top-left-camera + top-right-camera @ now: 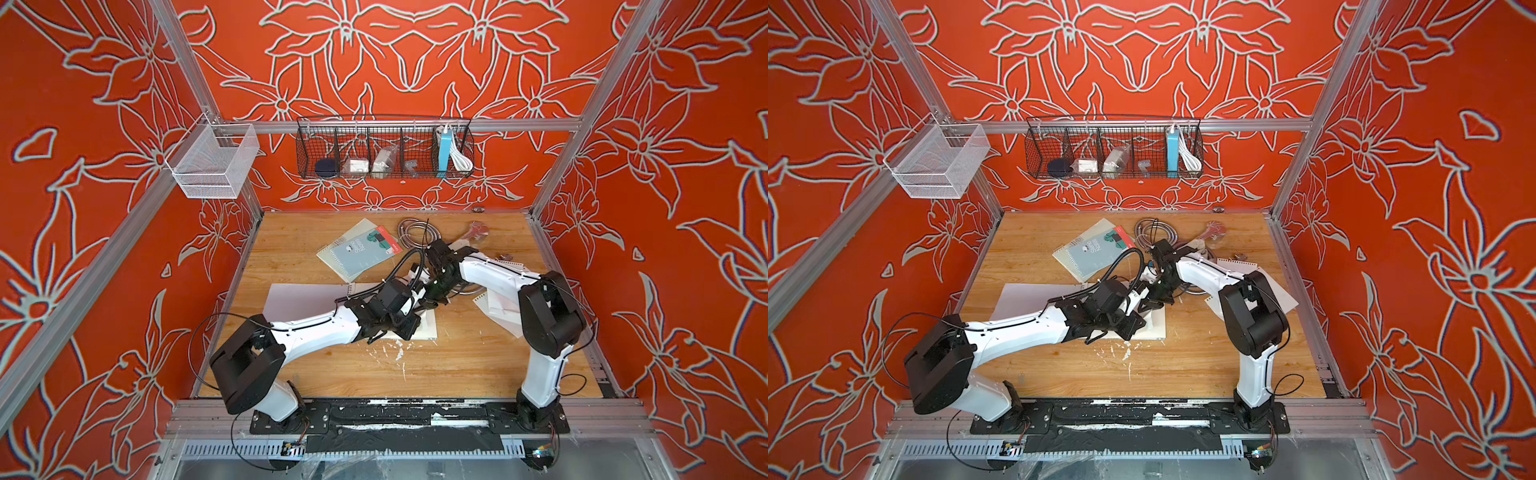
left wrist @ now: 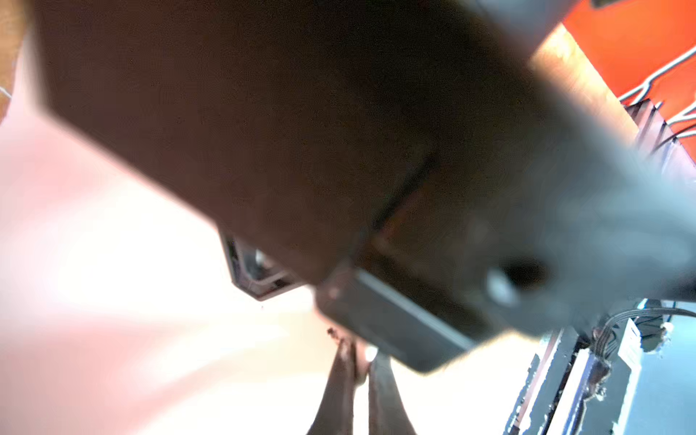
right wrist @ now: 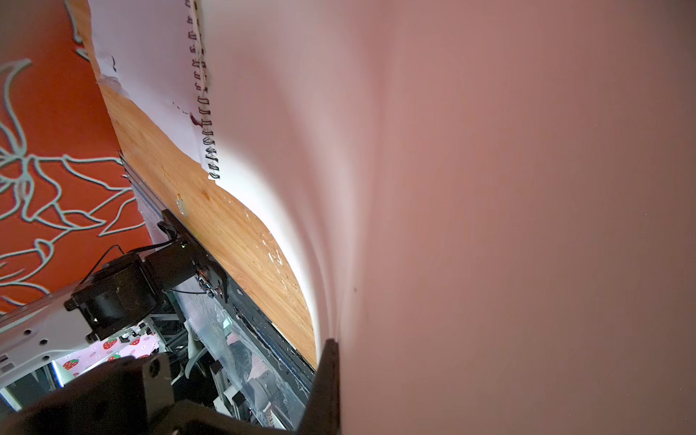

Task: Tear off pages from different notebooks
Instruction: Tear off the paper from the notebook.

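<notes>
Left gripper (image 2: 361, 363) pressed together, right gripper (image 1: 439, 292) clamped on one lifted page (image 3: 489, 226); I count two notebooks (image 1: 360, 254) overlapping behind my inward-bent, nearly meeting arms.

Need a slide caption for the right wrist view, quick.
Right end effector pinches a curling white page; spiral binding and wooden table lie beyond.
</notes>
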Robot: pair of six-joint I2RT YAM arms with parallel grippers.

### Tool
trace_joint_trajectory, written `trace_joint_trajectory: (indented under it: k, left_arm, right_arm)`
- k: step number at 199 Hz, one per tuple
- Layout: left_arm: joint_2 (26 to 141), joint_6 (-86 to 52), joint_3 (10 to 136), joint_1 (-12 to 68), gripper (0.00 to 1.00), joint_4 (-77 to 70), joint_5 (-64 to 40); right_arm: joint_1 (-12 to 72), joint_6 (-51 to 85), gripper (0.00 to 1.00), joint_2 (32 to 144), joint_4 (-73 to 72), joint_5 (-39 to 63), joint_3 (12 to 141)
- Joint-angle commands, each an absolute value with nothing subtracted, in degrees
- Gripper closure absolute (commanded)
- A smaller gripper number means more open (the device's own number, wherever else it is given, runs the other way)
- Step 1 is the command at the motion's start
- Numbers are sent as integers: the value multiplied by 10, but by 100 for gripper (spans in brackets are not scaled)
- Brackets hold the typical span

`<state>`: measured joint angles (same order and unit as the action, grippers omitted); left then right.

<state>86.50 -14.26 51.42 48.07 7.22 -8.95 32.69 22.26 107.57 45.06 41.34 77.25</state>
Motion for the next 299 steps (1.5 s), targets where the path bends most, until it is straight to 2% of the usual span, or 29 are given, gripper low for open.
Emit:
trace_joint_trajectory:
  k: [1,13,22,37,54,95,120,132,154,164,216,299]
  left_arm:
    - [857,-147,512,474,100,54,-78]
    - [858,-149,513,473,100,58,-83]
    - [859,-150,513,472,100,62,-85]
    - [860,-154,509,469,100,63,-93]
    - [861,-161,503,463,100,63,-105]
    - [864,-170,506,455,100,62,-126]
    - [866,-172,507,452,100,60,-128]
    - [866,-173,507,451,100,60,-133]
    - [866,-173,509,449,100,62,-133]
    - [866,-173,508,448,100,63,-132]
    - [865,-173,507,447,100,62,-133]
    - [861,-172,507,447,100,55,-148]
  right_arm:
    - [329,201,97,1064,495,410,790]
    - [329,197,74,1062,507,391,796]
    - [327,195,61,1053,507,372,797]
    - [320,211,50,1020,478,334,777]
    - [301,241,45,972,425,321,741]
    - [261,284,45,893,350,289,672]
    - [255,286,48,890,331,317,659]
    - [254,288,54,903,329,341,658]
    - [252,292,79,927,325,364,659]
    - [252,291,83,934,328,368,663]
    - [252,288,73,952,322,398,666]
    - [268,289,75,991,321,424,691]
